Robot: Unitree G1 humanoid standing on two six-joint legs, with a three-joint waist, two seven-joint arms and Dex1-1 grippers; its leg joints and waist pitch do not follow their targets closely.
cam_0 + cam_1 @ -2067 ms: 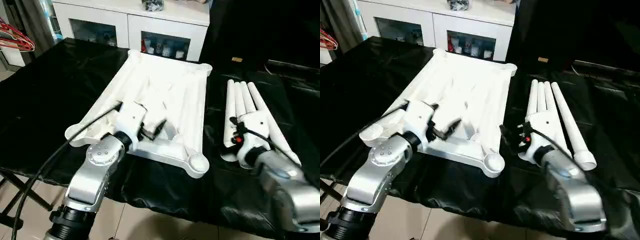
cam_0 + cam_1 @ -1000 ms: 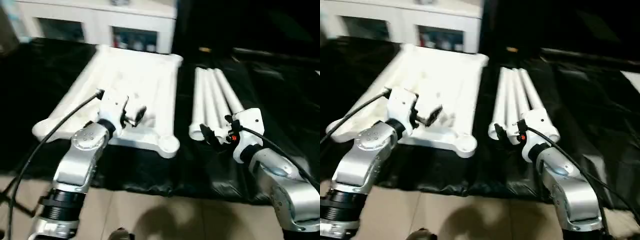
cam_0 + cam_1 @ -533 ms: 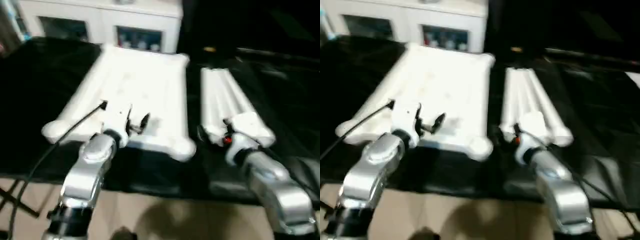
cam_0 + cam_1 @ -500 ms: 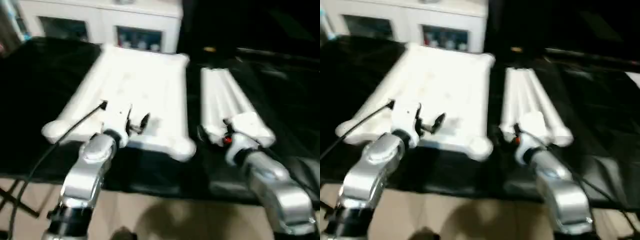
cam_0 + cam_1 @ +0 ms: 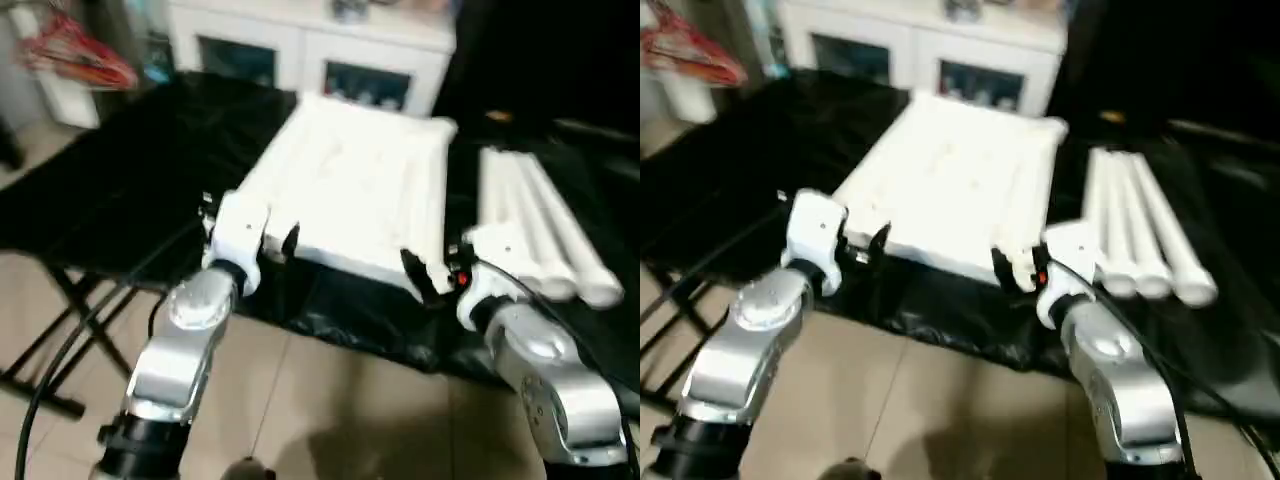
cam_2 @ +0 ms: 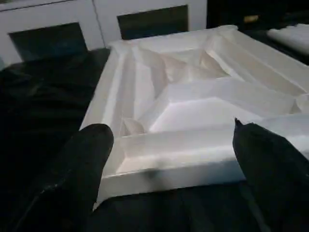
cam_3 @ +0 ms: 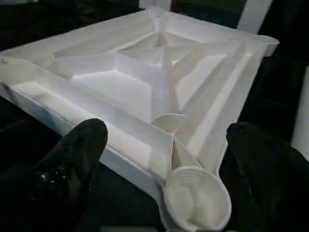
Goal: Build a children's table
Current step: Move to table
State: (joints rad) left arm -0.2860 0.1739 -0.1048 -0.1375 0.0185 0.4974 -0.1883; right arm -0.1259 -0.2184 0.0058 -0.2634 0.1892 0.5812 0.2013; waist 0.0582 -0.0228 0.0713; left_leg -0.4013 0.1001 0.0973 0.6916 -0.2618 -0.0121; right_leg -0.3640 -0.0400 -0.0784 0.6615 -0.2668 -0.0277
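Ribbed tabletop point(image 5: 350, 195) is being faced upside down on the black desk point(image 5: 130, 180), four legs point(image 5: 545, 235) at 3 o'clock, cabinet point(image 5: 310, 50) at 12; both hands, left hand point(image 5: 247, 232) and right hand point(image 5: 430, 275), are being held wide apart, empty.

So the big folding table point(image 5: 130, 190) has a black sheet over it, kinda crinkly at the near edge. Lying right on it: the white tabletop point(image 5: 350, 190), ribbed underside up, and just to its right the four white legs point(image 5: 540, 230), side by side, touching each other.
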